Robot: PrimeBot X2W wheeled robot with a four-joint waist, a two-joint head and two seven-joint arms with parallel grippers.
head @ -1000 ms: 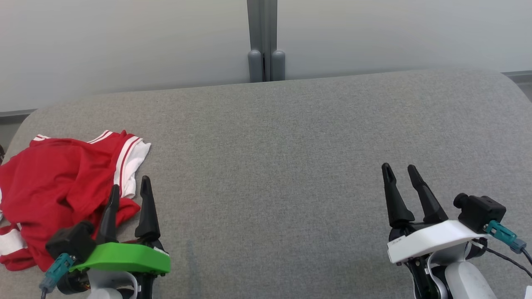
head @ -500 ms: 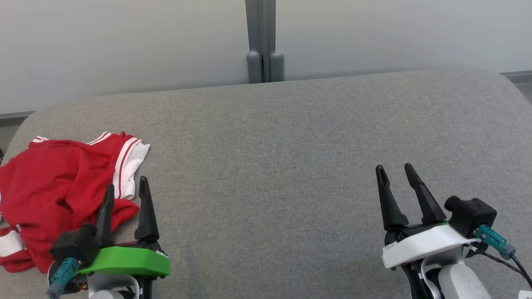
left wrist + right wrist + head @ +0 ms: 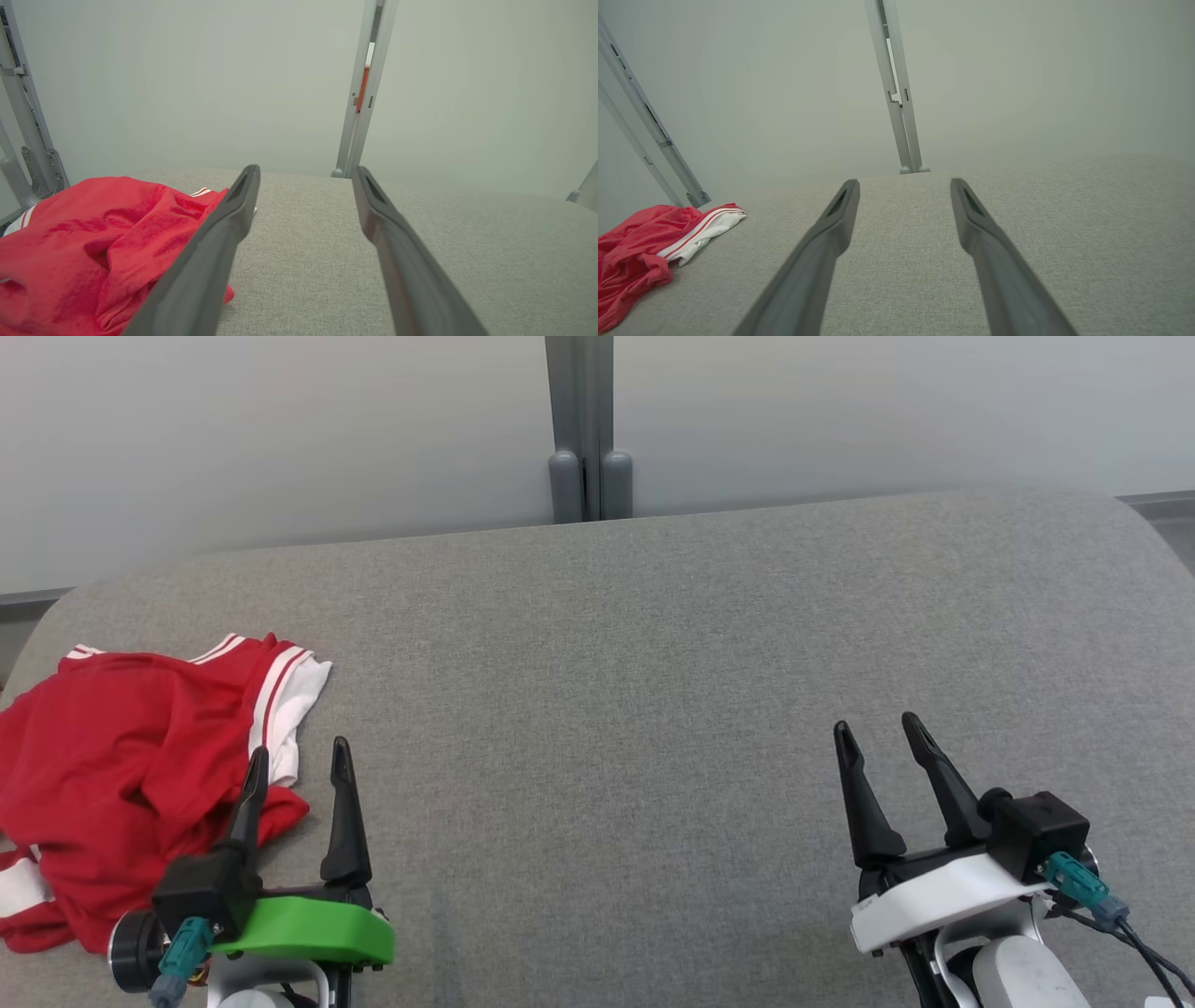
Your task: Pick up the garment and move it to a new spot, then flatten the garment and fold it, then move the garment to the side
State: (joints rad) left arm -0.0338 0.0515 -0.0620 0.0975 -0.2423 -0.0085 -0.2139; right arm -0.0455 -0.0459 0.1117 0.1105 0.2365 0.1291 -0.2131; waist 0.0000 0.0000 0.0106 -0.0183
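Lying in a crumpled heap at the left end of the worktop [image 3: 607, 663]: the garment [image 3: 121, 775], red with white, red-striped trim at the cuff that points toward the middle. Cloth is bunched and overlapped, no edge laid out straight.

Left gripper [image 3: 299, 748]: jaws spread wide, nothing between them. From the head camera its left finger crosses the near right edge of the garment, its right finger stands over bare grey fabric. Whether that left finger touches the cloth or hangs just above it I cannot tell; the left wrist camera puts the red heap beside and below that finger, not between the two.

Right gripper [image 3: 877, 722]: jaws equally wide apart, empty, over bare worktop well apart from the garment, at the robot's right.

Beyond: pale wall panels and a grey post [image 3: 579, 429] behind the far edge.

Progress, as judged: nothing done yet. Garment not picked up, so the first step (grasp and carry to a new spot) is in hand at its approach stage. Left to do: the move, flattening, folding, setting aside
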